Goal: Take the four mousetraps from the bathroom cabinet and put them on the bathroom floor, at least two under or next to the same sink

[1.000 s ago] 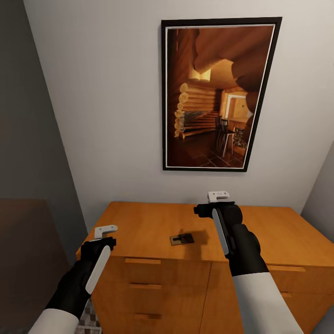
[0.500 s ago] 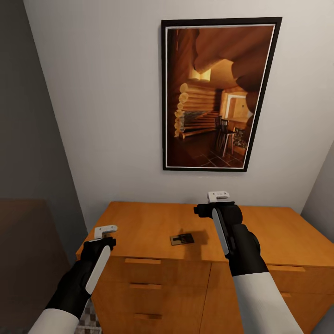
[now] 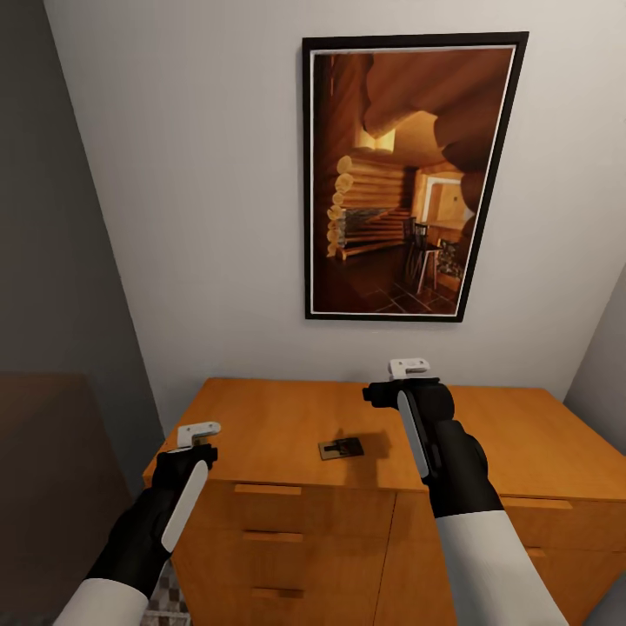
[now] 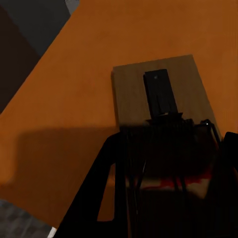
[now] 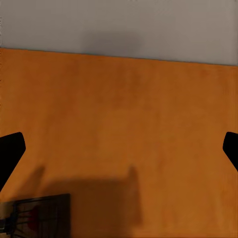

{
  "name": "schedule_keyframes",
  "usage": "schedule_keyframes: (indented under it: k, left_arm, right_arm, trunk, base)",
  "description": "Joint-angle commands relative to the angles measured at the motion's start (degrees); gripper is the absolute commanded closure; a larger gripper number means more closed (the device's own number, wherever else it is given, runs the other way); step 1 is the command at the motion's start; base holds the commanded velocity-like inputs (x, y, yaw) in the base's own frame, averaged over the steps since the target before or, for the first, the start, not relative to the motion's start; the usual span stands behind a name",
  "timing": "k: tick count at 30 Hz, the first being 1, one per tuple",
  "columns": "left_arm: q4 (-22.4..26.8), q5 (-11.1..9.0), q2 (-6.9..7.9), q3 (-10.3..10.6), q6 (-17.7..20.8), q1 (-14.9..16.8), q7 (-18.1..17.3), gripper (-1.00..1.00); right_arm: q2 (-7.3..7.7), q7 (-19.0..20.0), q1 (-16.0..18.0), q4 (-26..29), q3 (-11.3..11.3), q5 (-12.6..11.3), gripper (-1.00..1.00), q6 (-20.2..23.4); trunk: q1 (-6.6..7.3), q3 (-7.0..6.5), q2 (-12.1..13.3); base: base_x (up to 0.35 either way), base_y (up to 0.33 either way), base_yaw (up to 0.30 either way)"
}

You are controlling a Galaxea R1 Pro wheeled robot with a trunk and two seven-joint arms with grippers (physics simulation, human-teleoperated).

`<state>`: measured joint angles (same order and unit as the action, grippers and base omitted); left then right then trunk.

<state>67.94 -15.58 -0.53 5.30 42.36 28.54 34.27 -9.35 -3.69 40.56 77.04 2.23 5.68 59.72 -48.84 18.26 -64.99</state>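
One mousetrap (image 3: 341, 449), a small dark board with a metal catch, lies on the middle of the orange wooden cabinet (image 3: 278, 417). The right wrist view catches it too, mousetrap (image 5: 34, 215). My right gripper (image 3: 404, 389) hovers above the top just right of it, open (image 5: 119, 148), with nothing between its fingers. My left gripper (image 3: 196, 452) hangs over the cabinet's front left corner. The left wrist view shows it (image 4: 171, 148) holding nothing, with the same mousetrap lying on the cabinet top. A sliver of bathroom floor (image 3: 167, 602) shows by the cabinet's left side. The sink is out of view.
A large framed picture (image 3: 409, 174) of a log cabin hangs on the white wall behind the cabinet. Drawer fronts (image 3: 278, 539) with wooden handles face me. A grey wall (image 3: 52, 261) closes in on the left.
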Motion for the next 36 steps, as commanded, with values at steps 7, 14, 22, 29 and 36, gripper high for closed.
schedule_keyframes:
  k: [7,14,22,29,36]
  left_arm:
    - [8.23,-0.97,0.14,0.19,0.22,0.05,0.5,1.0]
    - [14.17,-0.81,0.22,0.23,0.43,0.09,0.21,1.0]
    - [15.09,-0.81,0.58,0.24,0.25,0.1,-0.13,1.0]
    - [14.9,-0.85,0.61,0.24,0.67,0.08,-0.27,1.0]
    - [14.7,-0.87,0.62,0.24,2.0,0.1,-0.46,1.0]
  right_arm:
    - [-0.04,0.09,0.05,0.04,0.05,0.38,-1.0,0.28]
    - [-0.13,0.09,0.05,0.04,0.05,0.42,-1.0,0.28]
    - [-0.14,0.09,0.05,0.04,0.05,0.47,-1.0,0.28]
    - [-0.14,0.09,0.05,0.04,0.05,0.47,-1.0,0.28]
    - [-0.21,0.09,0.05,0.04,0.05,0.47,-1.0,0.28]
  trunk:
    - [-0.01,0.09,-0.04]
    - [-0.01,0.09,-0.04]
    - [-0.01,0.09,-0.04]
    - [-0.01,0.09,-0.04]
    - [-0.01,0.09,-0.04]
  base:
    - [0.0,0.0,0.0]
    - [0.0,0.0,0.0]
    - [0.0,0.0,0.0]
    - [0.0,0.0,0.0]
    - [0.0,0.0,0.0]
